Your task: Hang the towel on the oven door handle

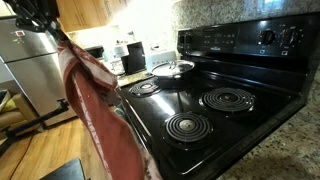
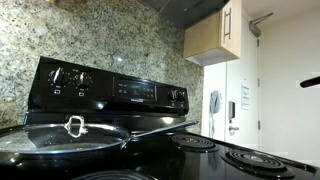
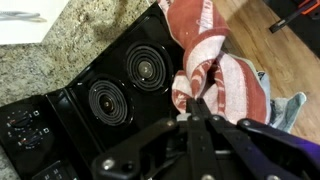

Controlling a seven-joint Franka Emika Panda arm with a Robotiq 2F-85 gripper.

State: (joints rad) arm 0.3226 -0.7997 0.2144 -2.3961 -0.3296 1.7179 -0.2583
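Observation:
My gripper (image 3: 203, 103) is shut on the towel (image 3: 225, 75), a brick-red cloth with white stripes, pinching a fold of it. In an exterior view the towel (image 1: 100, 120) hangs in a long drape from the gripper (image 1: 55, 32) at the upper left, in front of the black range's front edge. In the wrist view the towel also lies over the stove's corner (image 3: 190, 20). The oven door handle is not visible; the hanging towel covers the range's front.
The black cooktop (image 1: 215, 105) has coil burners and a lidded steel pan (image 1: 172, 70) at the back. A steel fridge (image 1: 25, 70) stands at the left. Granite counter (image 3: 60, 50) borders the stove. A grey-blue cloth (image 3: 292, 108) hangs with the towel above the wooden floor.

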